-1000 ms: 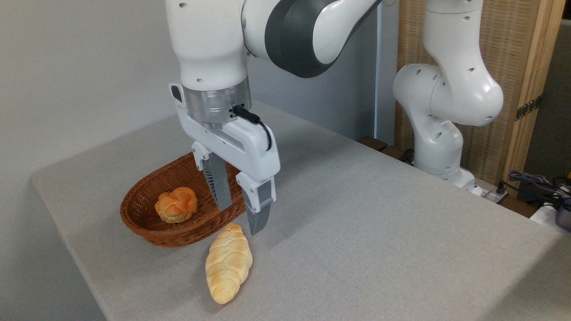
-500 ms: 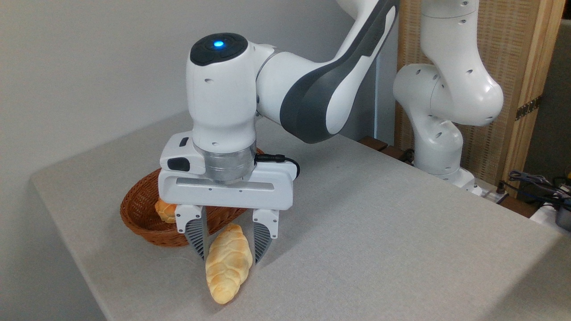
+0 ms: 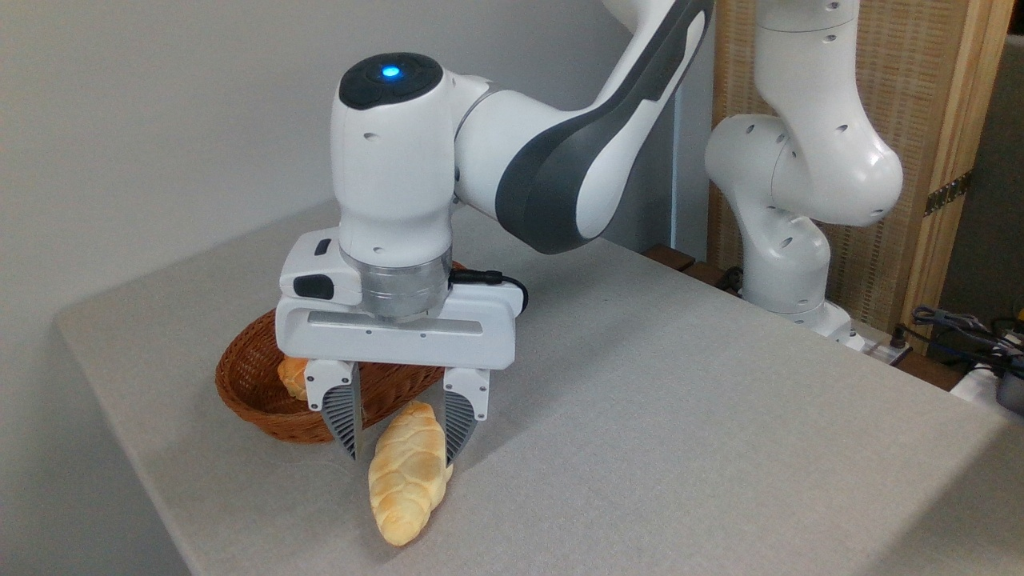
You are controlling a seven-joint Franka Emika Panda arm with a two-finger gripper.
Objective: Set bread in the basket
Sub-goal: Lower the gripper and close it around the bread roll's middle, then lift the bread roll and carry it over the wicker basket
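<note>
**Ana:** Since half a second ago the gripper has stayed open around the bread and the wrist has shifted slightly left; a second ago it hung higher, turned the other way, over the basket's edge.

**Ben:** Where is the loaf now?

**Ana:** It lies on the grey table, just in front of the basket, its far tapered end between the two ribbed fingers; the right finger touches its side; the left one looks a sliver apart; the jaws are still fully open around the loaf, and they do not grip it yet.

**Ben:** How should the grasp go?

**Ana:** My judgement: close gently, since the hold is near one end rather than the middle, and the long free end may droop or swing; lift straight up until it clears the wicker rim; carry it back and left; lower it along the basket's length, beside the small bun rather than on it.

**Ben:** What can't you see?

**Ana:** The gripper body hides most of the basket's interior and nearly all of the bun; the fingertips' contact with the table is unclear; the arm's upper links are cut off at the top edge.
</note>
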